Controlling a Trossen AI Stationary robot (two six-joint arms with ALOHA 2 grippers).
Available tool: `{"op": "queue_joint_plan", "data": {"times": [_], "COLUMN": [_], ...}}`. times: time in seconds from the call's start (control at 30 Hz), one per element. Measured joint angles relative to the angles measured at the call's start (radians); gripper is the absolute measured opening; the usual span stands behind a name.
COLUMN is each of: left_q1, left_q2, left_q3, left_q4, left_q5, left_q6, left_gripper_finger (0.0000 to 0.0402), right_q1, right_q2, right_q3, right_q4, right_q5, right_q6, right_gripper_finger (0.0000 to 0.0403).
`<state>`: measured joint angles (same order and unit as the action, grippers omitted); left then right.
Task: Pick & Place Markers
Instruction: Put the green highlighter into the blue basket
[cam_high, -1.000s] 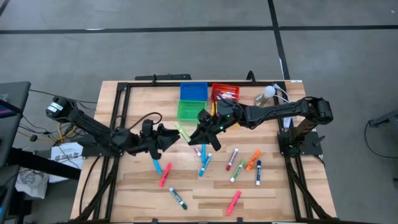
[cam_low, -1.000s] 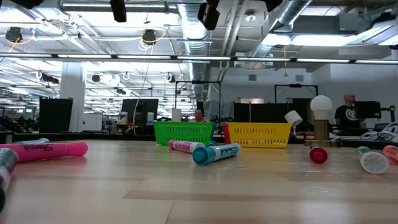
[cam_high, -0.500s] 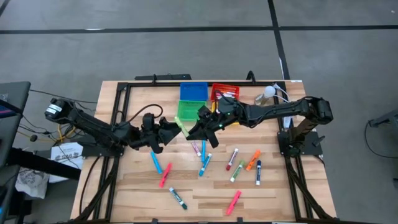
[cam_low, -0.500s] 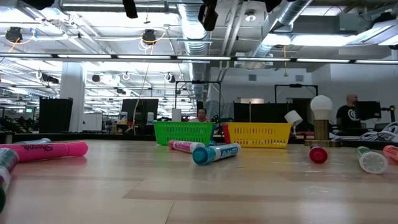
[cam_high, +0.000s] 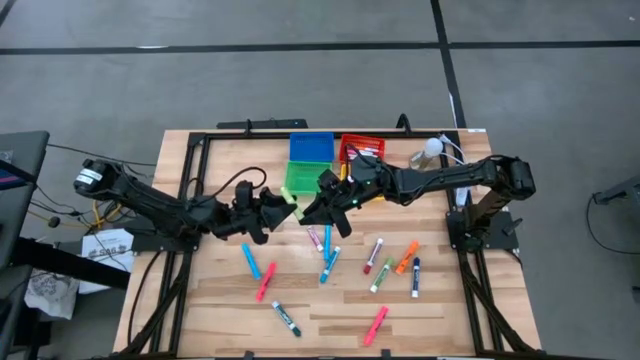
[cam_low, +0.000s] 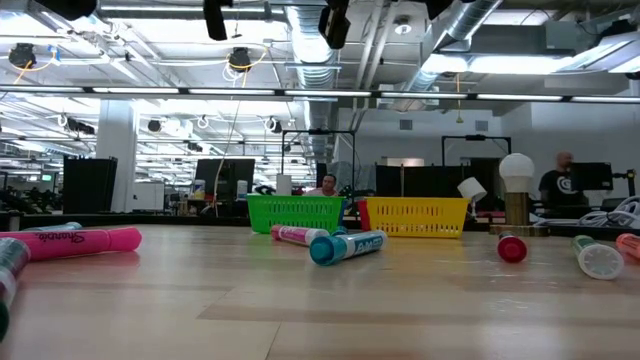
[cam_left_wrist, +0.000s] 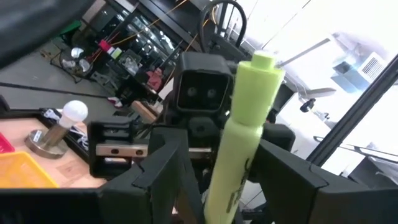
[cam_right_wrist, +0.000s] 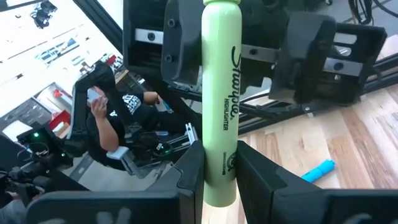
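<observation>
While both my arms meet over the middle of the tabletop, the light-green highlighter bridges them just in front of the green bin, so the handover goes well only if 1 end effector lets go after the other is firmly seated. From above, my left end effector reaches in from the left with its forearm low and stretched out; my right end effector comes from the right, wrist near the red bin. About 10 other markers lie loose on the wood.

At table level, only parts of my end effectors show, at the top edge; below are pens, 2 baskets and a white bulb on a stand.

Through my left wrist camera, the highlighter stands between my spread fingers; contact I cannot confirm.

Through my right wrist camera, my fingers are clamped on the highlighter near its base.
</observation>
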<state>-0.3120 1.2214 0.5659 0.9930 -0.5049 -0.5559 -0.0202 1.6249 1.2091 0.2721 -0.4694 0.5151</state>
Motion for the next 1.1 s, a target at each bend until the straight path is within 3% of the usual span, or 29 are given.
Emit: {"op": "queue_joint_plan", "data": {"times": [0.4,0.63,0.87,1.1], "left_q1": [0.038,0.047,0.052,0.051], "left_q2": [0.014,0.05,0.059,0.06], "left_q3": [0.021,0.049,0.055,0.055], "left_q4": [0.002,0.003,-0.004,-0.002], "left_q5": [0.01,0.03,0.048,0.058], "left_q6": [-0.01,-0.01,-0.002,-0.017], "left_gripper_finger": [0.0191,0.0143,0.0062,0.006], "right_q1": [0.004,-0.004,-0.002,-0.001], "right_q2": [0.0,0.0,0.001,0.001], "right_q3": [0.0,0.0,0.0,0.0], "right_q4": [-0.003,-0.007,-0.017,-0.018], "right_q5": [0.005,0.0,0.002,0.0], "right_q6": [0.0,0.0,0.0,-0.024], "right_gripper_finger": [0.0061,0.0061,0.0061,0.009]}}
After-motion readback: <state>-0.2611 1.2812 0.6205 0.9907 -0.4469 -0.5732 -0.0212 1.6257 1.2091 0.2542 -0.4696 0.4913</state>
